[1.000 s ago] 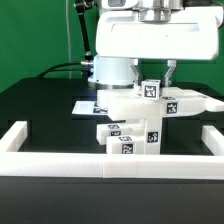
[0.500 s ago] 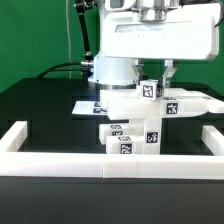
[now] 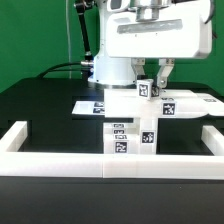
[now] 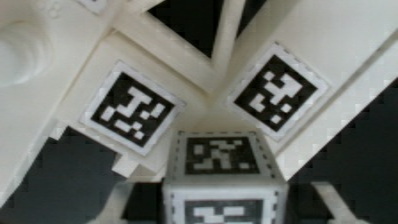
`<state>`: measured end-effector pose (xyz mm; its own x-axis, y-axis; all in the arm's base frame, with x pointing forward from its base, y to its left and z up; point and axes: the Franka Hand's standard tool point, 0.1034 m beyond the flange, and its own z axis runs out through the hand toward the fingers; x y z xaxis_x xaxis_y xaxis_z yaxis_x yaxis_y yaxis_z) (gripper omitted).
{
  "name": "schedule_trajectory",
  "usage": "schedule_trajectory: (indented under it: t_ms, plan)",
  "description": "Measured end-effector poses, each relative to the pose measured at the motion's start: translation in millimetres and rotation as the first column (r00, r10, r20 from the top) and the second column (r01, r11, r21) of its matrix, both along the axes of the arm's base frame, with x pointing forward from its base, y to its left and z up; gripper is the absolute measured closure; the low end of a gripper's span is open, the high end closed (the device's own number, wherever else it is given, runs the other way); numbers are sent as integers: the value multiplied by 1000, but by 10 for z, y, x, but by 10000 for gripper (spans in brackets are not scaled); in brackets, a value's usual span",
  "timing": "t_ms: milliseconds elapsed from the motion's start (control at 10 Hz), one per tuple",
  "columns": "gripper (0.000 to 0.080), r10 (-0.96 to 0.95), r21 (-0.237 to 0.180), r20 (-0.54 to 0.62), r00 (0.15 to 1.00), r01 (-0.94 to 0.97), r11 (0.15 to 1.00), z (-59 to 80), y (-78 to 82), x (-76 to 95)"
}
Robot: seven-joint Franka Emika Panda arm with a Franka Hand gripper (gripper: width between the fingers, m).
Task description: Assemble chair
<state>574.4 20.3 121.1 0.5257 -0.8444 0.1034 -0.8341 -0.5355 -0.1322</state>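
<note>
The chair (image 3: 128,128) stood in the lower centre of the exterior view, against the low white border wall (image 3: 55,166), with its flat panels reaching toward the frame's right. One square leg (image 3: 148,89) rose from its upper side. The gripper (image 3: 153,77) held the leg with a finger on each side. The step looked like seating that leg. Doing it well called for keeping the leg upright and square to its panel, turning it about its upright axis to screw it in and letting the wall brace the chair — no sideways push.
</note>
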Motion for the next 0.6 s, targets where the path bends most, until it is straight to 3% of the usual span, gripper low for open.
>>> schedule_trajectory:
  t_ms: [300, 400, 500, 600]
  plan:
    - [515, -200, 49, 1, 980, 199, 979, 4, -27, 2]
    - [454, -207, 51, 2, 978, 207, 977, 6, -22, 5]
    - [454, -195, 47, 1, 981, 195, 980, 2, -18, 2]
    - [271, -125, 18, -1, 992, 125, 992, 1, 23, -1]
